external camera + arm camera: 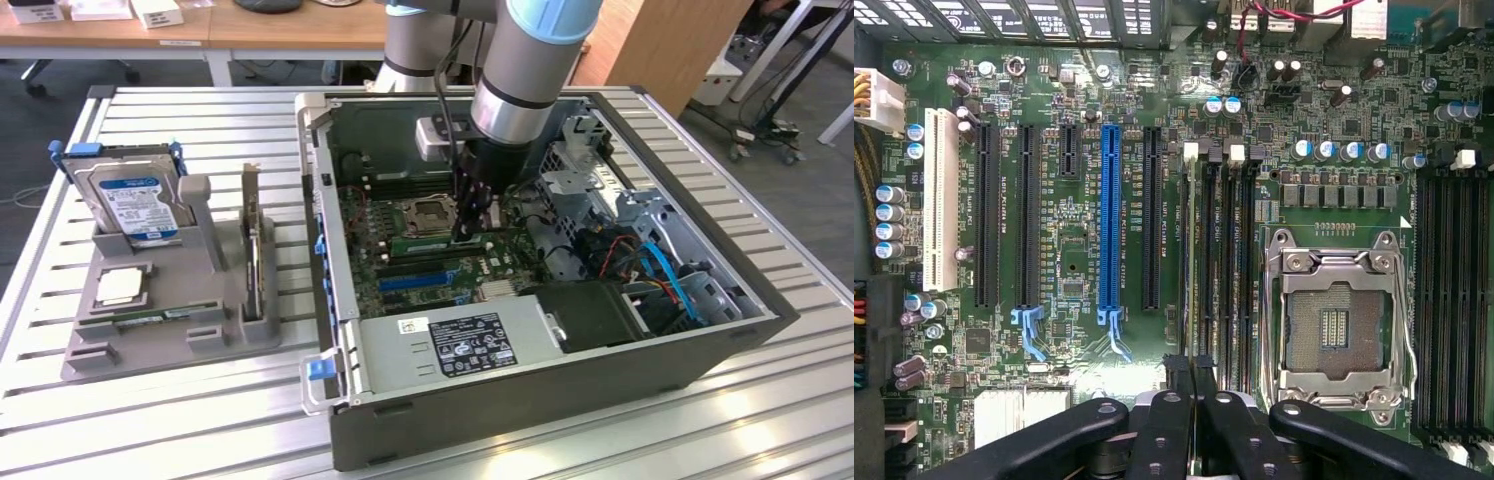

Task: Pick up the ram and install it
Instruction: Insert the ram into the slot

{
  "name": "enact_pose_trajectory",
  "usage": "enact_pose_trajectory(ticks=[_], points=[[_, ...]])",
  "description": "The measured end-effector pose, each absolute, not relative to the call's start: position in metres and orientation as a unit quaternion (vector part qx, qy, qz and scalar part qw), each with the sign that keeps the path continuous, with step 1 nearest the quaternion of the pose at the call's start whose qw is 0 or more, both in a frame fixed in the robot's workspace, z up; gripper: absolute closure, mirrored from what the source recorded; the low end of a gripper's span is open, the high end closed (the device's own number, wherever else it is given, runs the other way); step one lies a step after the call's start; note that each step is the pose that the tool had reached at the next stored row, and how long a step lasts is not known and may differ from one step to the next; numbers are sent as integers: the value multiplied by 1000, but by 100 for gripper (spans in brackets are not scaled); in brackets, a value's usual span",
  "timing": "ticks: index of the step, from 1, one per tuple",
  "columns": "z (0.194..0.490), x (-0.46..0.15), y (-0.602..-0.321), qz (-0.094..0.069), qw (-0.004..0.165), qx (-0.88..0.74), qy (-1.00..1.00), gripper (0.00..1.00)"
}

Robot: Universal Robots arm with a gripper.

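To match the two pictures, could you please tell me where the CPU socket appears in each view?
Exterior view: the CPU socket sits on the motherboard inside the open case, just to the exterior view's left of the hand.
Wrist view: it lies, metal-framed, between two banks of memory slots.
Shared landmark: the blue expansion slot.

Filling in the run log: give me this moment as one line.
task: ram install | gripper: shut, inside case, over memory slots | ram: at slots beside CPU socket | held: unclear
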State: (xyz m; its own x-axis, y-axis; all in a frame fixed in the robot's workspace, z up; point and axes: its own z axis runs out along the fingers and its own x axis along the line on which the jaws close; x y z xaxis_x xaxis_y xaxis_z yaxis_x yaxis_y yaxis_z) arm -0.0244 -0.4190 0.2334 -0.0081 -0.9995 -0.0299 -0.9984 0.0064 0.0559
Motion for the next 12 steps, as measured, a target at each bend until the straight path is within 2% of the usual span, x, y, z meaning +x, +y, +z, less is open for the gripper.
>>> enact_pose_trajectory(ticks=[12], points=[[231, -24, -419, -30, 9, 704, -709, 89]])
